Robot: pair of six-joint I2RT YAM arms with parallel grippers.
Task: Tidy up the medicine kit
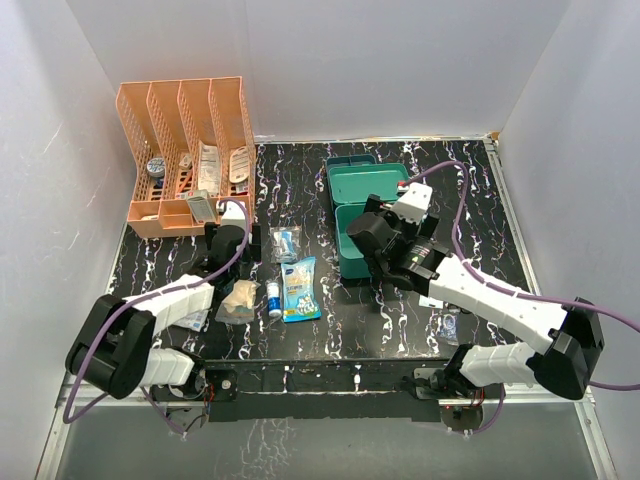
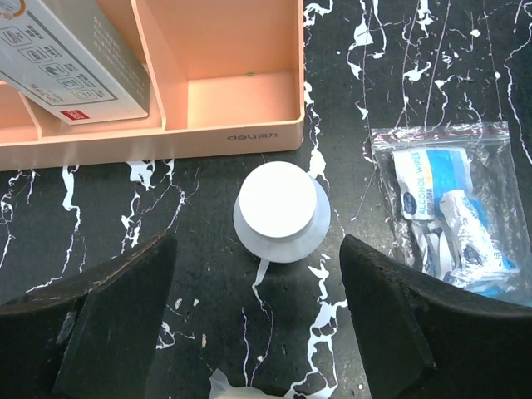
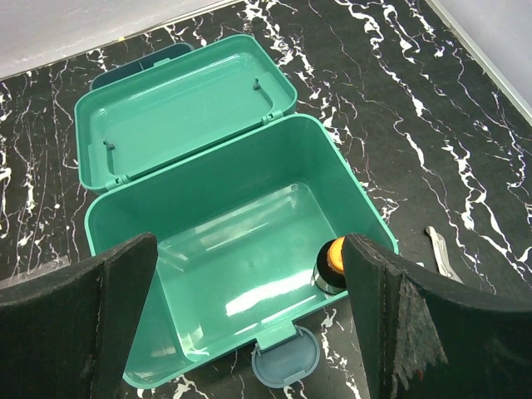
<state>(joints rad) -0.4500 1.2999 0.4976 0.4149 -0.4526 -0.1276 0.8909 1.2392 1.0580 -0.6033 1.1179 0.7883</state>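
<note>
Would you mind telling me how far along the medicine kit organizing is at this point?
Early on. Done: the medicine kit lies open with one orange-topped container inside. In hand: nothing; the left gripper hovers open over a white round container beside the orange rack, and the right gripper is open above the kit. Left: the alcohol wipes bag, blue packet, small bottle and tweezers lie outside the kit.

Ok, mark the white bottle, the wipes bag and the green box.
white bottle (image 2: 277, 198): left wrist view, centre of cap.
wipes bag (image 2: 432, 195): left wrist view, blue printed label.
green box (image 3: 249, 266): right wrist view, bare floor inside.
</note>
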